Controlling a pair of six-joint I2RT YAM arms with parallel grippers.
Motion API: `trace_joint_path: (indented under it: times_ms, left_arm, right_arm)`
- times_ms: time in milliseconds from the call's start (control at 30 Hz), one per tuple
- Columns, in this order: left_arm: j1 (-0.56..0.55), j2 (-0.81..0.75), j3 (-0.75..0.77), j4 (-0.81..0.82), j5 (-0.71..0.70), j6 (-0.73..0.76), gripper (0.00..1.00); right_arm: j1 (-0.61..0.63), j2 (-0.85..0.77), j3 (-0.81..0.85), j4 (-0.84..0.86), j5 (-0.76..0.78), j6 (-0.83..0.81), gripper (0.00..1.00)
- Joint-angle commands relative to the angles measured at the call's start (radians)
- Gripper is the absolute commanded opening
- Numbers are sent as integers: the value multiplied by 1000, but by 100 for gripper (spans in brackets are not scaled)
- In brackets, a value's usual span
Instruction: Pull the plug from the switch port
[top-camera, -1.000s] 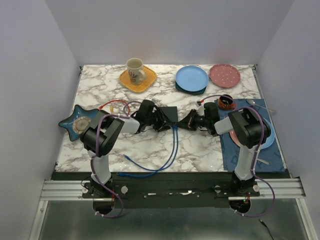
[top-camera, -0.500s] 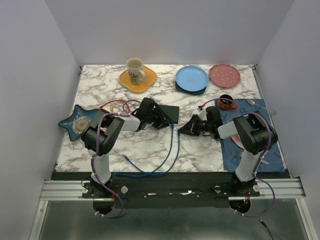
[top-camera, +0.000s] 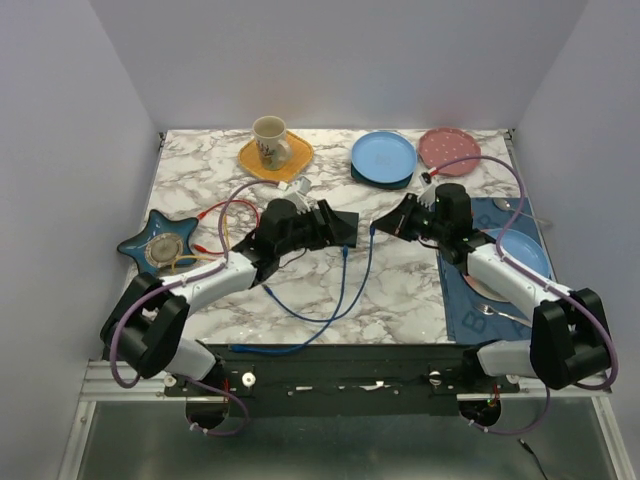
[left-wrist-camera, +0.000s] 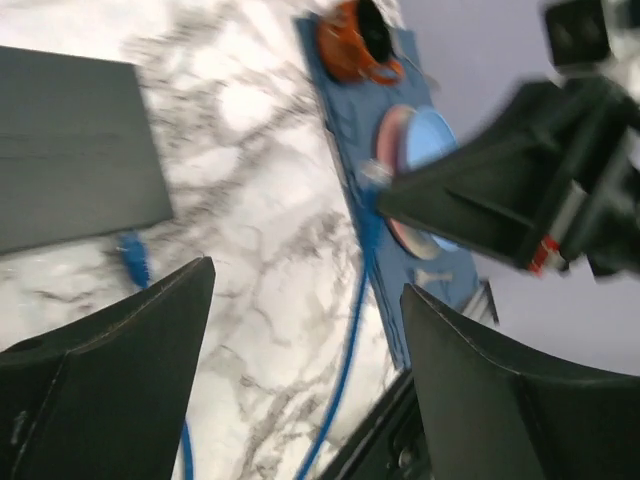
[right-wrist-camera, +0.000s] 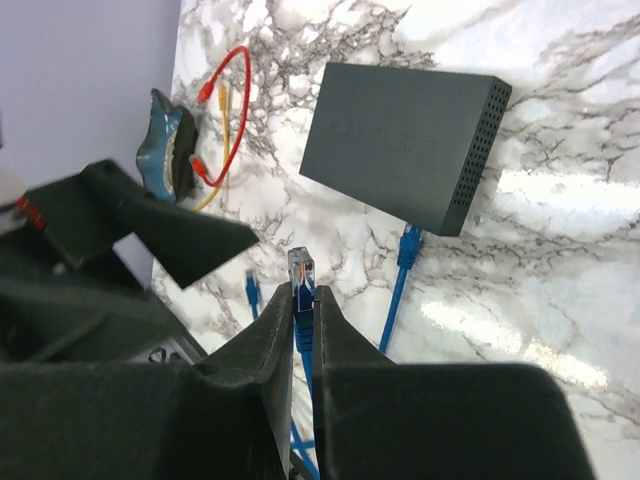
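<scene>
The flat black box (top-camera: 338, 228) lies mid-table; it also shows in the right wrist view (right-wrist-camera: 395, 150) and the left wrist view (left-wrist-camera: 70, 150). Its sockets are hidden. My right gripper (top-camera: 385, 222) hangs just right of the box, shut on a blue cable's clear-tipped plug (right-wrist-camera: 301, 266), clear of the box (right-wrist-camera: 302, 292). A second blue plug (right-wrist-camera: 408, 245) lies at the box's near edge (left-wrist-camera: 130, 255); I cannot tell whether it is plugged in. My left gripper (top-camera: 316, 227) is open and empty over the box's left end (left-wrist-camera: 305, 280).
Blue cable (top-camera: 345, 295) loops toward the front edge. Red and yellow leads (top-camera: 230, 212) and a star dish (top-camera: 160, 248) lie left. A cup on a yellow plate (top-camera: 275, 158), blue (top-camera: 383, 155) and pink plates (top-camera: 449, 150) stand behind. A blue mat (top-camera: 470, 300) with dishes lies right.
My right gripper has drawn away from the box's right side and lifted with the blue plug in it. Both arms have stretched out; my left gripper stays by the box.
</scene>
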Motion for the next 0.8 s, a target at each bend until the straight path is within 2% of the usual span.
trace_joint_path:
  times_ms: [0,200,400,467,500,600,633,700,733,767]
  left_arm:
    - [-132,-78,-59,90,-33,202,91]
    - [-202,-90,-59,-4,-76,253,93]
    - [-249,-63,-64,-108,-113,268,82]
    - [-252,-55,-72,-139,-124,260,73]
    - [-252,-54,-75,-149,-125,260,62]
    - [-252,-54,-78,-172,-125,259,41]
    - [-252,-63,-73,-182,-133,257,27]
    - [-252,-76,-59,-235,-182,262,15]
    - [-252,-95,-40,-261,-200,265,3]
    - [-252,-107,-24,-330,-233,268,0]
  right_arm:
    - [20,-32,48,-121,0,4,1]
    - [60,-96,80,-161,-16,35,1]
    - [73,-161,74,-179,-6,52,1]
    - [74,-182,68,-181,-3,55,1]
    - [76,-188,68,-182,-3,55,1]
    - [79,-204,65,-182,1,57,1]
    - [79,-207,65,-182,3,52,1]
    - [80,-216,60,-184,6,49,7]
    - [79,-221,60,-184,7,41,12]
    - [80,-225,57,-184,9,38,24]
